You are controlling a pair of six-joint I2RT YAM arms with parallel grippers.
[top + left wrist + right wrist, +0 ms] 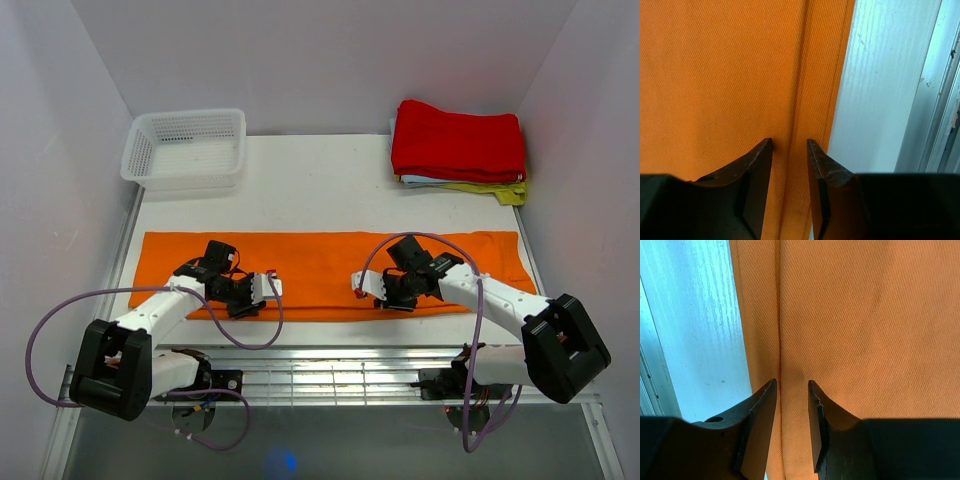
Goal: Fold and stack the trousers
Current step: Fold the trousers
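1. Top external view: the trousers [330,262] are bright orange and lie flat as one long smooth band. They run along the near edge of the tabletop [320,185], almost from its left edge to its right edge.
2. This view alone takes in the whole band. It also shows a white basket [185,148] at the far left corner and a red folded cloth [458,140] on a small pile at the far right corner, both well apart from the trousers.
3. The left tool [268,288] and the right tool [362,285] sit low over the band's near hem, pointing toward each other.
4. Only the wrist views show the weave: fine diagonal ribs, with the upper layer's folded edge running just inside the lower layer's edge and bare white tabletop beside it.
5. Each tool is released, its jaws a narrow gap apart and straddling that folded edge. The cloth between them looks flat.
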